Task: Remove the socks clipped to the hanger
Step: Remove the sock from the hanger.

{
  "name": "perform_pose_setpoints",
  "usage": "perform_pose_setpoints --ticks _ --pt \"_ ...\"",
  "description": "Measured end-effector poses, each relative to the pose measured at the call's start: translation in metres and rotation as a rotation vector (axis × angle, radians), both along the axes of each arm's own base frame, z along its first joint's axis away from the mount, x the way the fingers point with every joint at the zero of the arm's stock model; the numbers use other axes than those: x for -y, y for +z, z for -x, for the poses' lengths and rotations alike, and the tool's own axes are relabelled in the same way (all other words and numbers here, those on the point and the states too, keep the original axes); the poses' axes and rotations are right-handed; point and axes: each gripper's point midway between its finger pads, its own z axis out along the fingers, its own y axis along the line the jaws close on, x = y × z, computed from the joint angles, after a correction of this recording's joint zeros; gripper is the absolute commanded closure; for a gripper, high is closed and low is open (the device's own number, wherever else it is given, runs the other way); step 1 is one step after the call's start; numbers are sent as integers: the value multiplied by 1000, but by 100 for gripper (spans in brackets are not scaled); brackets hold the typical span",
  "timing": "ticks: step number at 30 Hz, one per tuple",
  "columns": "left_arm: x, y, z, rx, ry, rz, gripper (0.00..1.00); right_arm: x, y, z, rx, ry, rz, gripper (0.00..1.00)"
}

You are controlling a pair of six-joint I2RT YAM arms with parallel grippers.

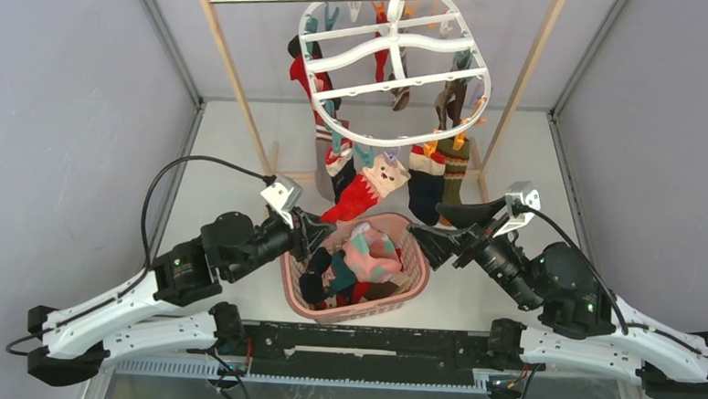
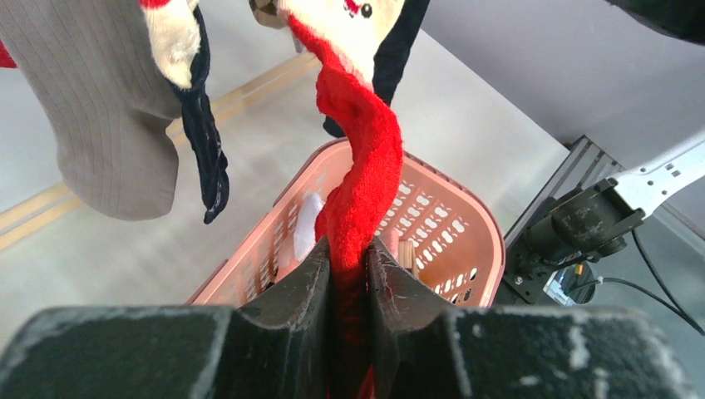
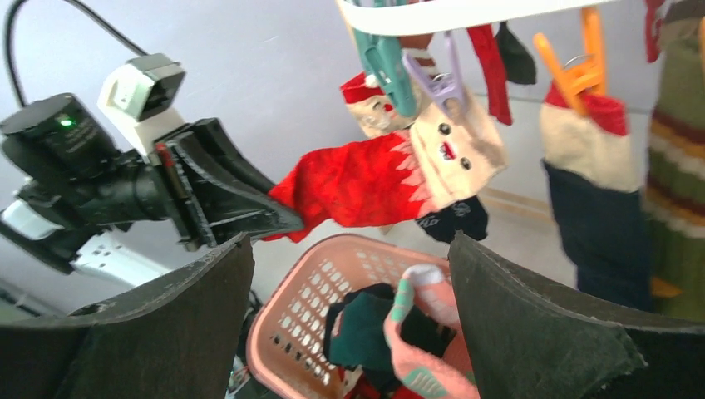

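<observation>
**Left pincer tugs the red bear-face sock toward the basket**

The wooden-framed rail (image 1: pixel 232 74) stands at 12 o'clock in the top view. It carries the large white plastic oval hanger (image 1: pixel 393 46) high enough that its fabric socks (image 1: pixel 424 189) dangle free above the table. Several are clipped along its 6 o'clock rim, navy and green-striped ones among them. The pink lattice plastic basket (image 2: pixel 453 220) sits at the centre of the view under that rim, probably so that freed socks drop straight in. A pile of them already lies inside.

The red sock with a cream bear face (image 3: pixel 357 183) is stretched taut from its lilac clip (image 3: pixel 441 83) down toward 8 o'clock, because the left pincer (image 2: pixel 349 253) is clenched on its red end just over the basket. The pull looks meant to slip it out of the clip, which has not let go. The right pincer (image 3: pixel 349 258), at 2 o'clock of the basket, is released and wide, with nothing between its fingers. It is likely free for another sock.

The table (image 1: pixel 536 154) is pale grey and smooth. Plain grey walls (image 1: pixel 63 102) close it in on three sides.
</observation>
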Motion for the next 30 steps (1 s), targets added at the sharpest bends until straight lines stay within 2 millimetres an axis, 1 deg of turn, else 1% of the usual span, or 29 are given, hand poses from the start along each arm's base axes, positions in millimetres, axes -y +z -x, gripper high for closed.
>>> perform_pose_setpoints --ticks 2,6,9,11,16,19,24,26,30 --pt "-2 6 0 5 4 8 75 1 1 -6 27 -31 22 9" --pt "-4 16 2 11 2 21 75 -2 1 -21 85 -105 82 14" --pt "-5 20 4 10 -9 23 74 -5 4 -29 128 -147 108 18" --pt "-4 23 7 8 -24 25 74 -7 9 -33 150 -167 111 20" --pt "0 29 13 4 -69 31 74 -19 26 -39 180 -183 106 31" --pt "3 28 16 -3 -91 27 74 -28 36 -42 190 -186 103 37" --pt "7 24 20 -14 -117 18 74 -45 44 -47 195 -181 106 38" --pt "7 22 21 -18 -121 10 74 -53 41 -48 195 -174 117 38" --pt "7 20 24 -25 -133 1 74 -65 35 -50 193 -161 140 38"
